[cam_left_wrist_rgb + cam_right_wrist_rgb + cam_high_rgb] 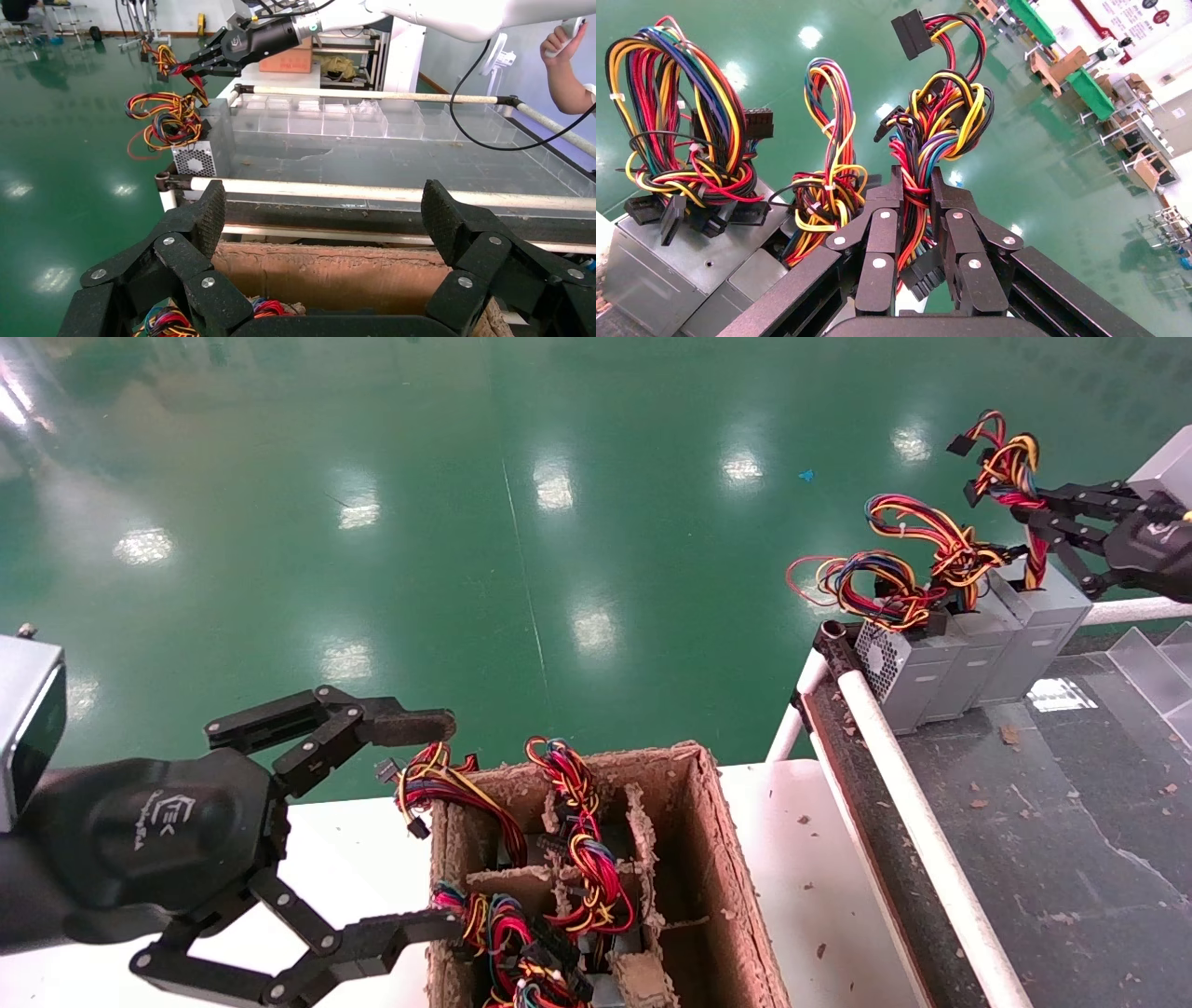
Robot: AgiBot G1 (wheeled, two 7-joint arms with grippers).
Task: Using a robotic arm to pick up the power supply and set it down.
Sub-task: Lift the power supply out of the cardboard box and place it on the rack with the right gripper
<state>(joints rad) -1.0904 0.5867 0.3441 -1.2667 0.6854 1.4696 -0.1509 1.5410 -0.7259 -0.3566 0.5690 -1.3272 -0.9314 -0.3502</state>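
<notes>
So the right gripper [1034, 537] is pinched on the wire bundle [933, 140] of the power supply [1043, 626], standing far right with two others. Looks like set-down; next it should let go. Left gripper [438, 822] hangs spread wide over the cardboard box [726, 877].

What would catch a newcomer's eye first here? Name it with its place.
First, the right gripper, far right, shut on the wire bundle of the end power supply in a row of three at the conveyor's corner. Next, the left gripper, wide open beside a cardboard box stuffed with more coloured wiring. Behind lies a glossy green floor.
</notes>
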